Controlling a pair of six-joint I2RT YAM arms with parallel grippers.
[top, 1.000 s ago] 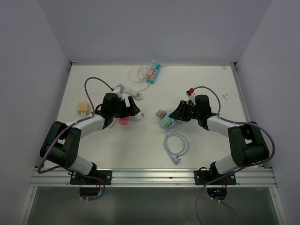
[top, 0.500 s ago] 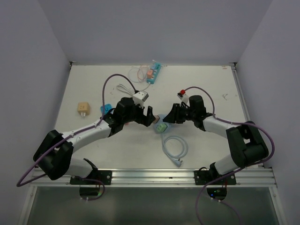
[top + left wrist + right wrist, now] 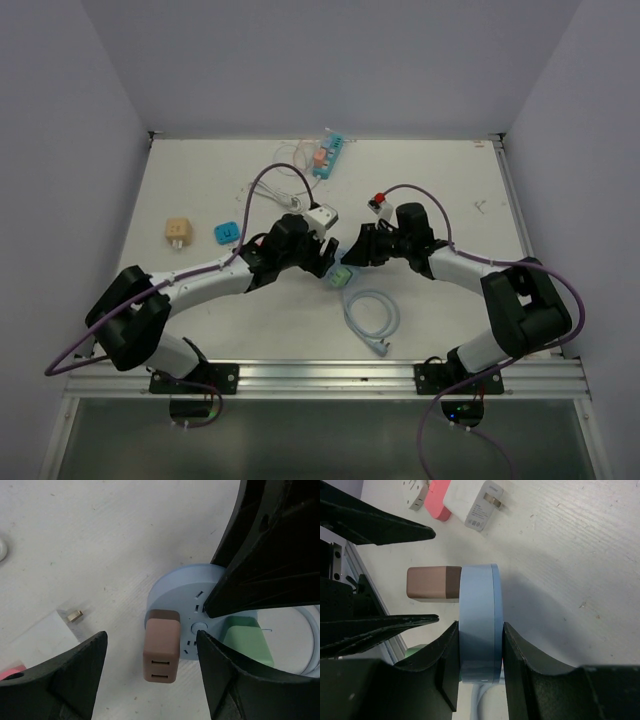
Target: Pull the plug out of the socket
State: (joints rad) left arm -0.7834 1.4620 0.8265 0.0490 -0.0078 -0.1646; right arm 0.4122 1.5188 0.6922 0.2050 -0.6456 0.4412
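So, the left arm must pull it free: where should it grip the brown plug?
Probably on the two flat long sides of the brown plug, on the block standing proud of the socket, coming over its free slotted end. The left gripper straddles those sides; the green plug sits apart.

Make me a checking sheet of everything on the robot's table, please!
Surface: white table, matte.
Job's things: brown plug and green plug both sit in the round blue socket.
Clutter: tan plug block, small blue adapter, teal power strip, white charger, pink adapter.
Grippers: left tool open, straddling the brown plug without touching; right tool shut on the socket's rim.
Cables: pale blue coiled cable beside the socket; purple arm cables.
Surroundings: pale walls, metal rail.
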